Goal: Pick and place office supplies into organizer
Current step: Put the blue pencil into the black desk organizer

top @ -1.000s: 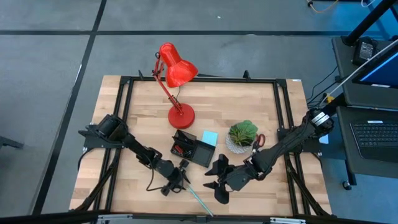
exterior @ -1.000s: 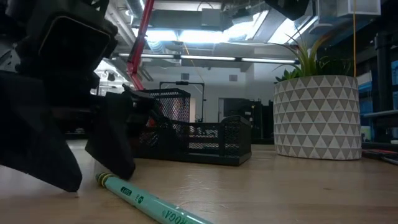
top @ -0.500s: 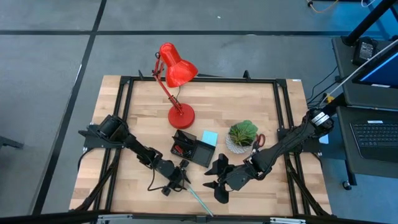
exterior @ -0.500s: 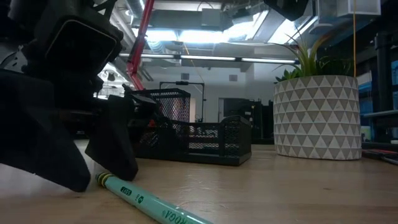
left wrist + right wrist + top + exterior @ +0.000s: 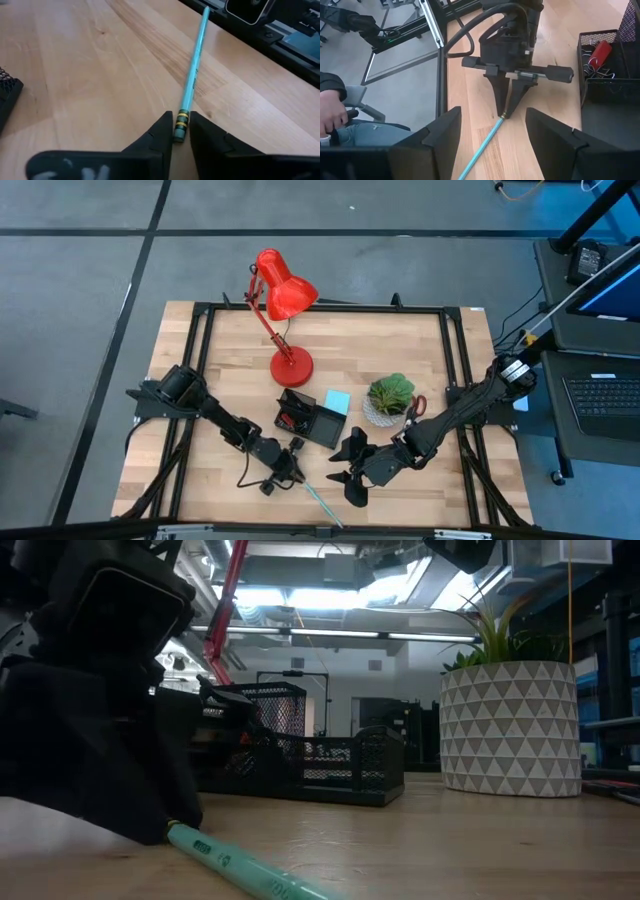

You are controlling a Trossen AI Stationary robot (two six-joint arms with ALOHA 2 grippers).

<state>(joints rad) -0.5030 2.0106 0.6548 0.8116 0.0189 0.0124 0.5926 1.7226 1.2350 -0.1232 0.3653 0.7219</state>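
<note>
A teal pencil [image 5: 318, 498] lies flat on the wooden table near its front edge. It also shows in the low view [image 5: 240, 870] and the right wrist view [image 5: 482, 150]. My left gripper [image 5: 291, 467] is low over the table and shut on the pencil's banded end. My right gripper [image 5: 350, 477] is open and empty, just right of the pencil, and looks at the left gripper [image 5: 506, 112]. The black mesh organizer [image 5: 310, 420] stands behind both grippers, with a red item and clips inside [image 5: 600, 52]. A light blue sticky pad [image 5: 338, 401] lies beside it. My left gripper pinches the pencil's banded end [image 5: 180, 124] between its two fingertips [image 5: 162, 131]. The fingers slant down from the table's left and far side, roughly in line with the pencil. The pencil lies on the table, its long shaft [image 5: 196, 60] reaching away past the fingertips.
A green plant in a patterned white pot [image 5: 390, 398] stands right of the organizer, and red-handled scissors [image 5: 418, 406] lie beside it. A red desk lamp [image 5: 285, 310] stands at the far middle. A person's hand [image 5: 332, 112] shows beyond the table's edge.
My left gripper's fingers, which stood apart on either side of the pencil's end in the low view, have come together on it. The pencil still lies on the table in the same place.
</note>
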